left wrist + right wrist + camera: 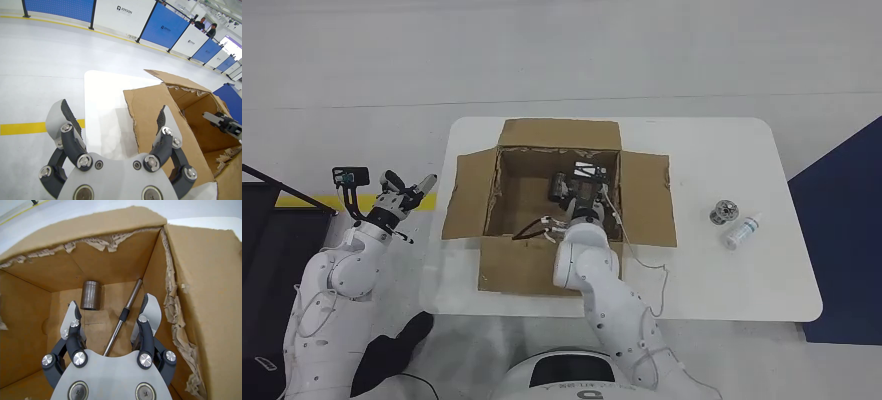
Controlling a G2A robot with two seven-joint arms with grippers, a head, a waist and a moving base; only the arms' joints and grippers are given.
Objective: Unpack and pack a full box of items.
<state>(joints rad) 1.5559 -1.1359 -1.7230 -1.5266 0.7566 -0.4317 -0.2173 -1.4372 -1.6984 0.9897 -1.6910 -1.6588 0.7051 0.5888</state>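
signs — logo lettering on white barrier panel (pixel 113 20) | same lettering — smaller — on blue barrier panel (pixel 166 37)

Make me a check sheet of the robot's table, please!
Surface: white table, rounded corners.
Job's things: cardboard box, flaps open; inside, a metal cylinder and a metal rod; outside on the table, a small metal part and a little bottle.
Clutter: nothing seen.
Pincers: left pincer open, beside the table's edge; right pincer open inside the box, above the rod.
Cables: thin wire beside the arm in the box.
Surroundings: white floor, yellow line, blue and white panels.
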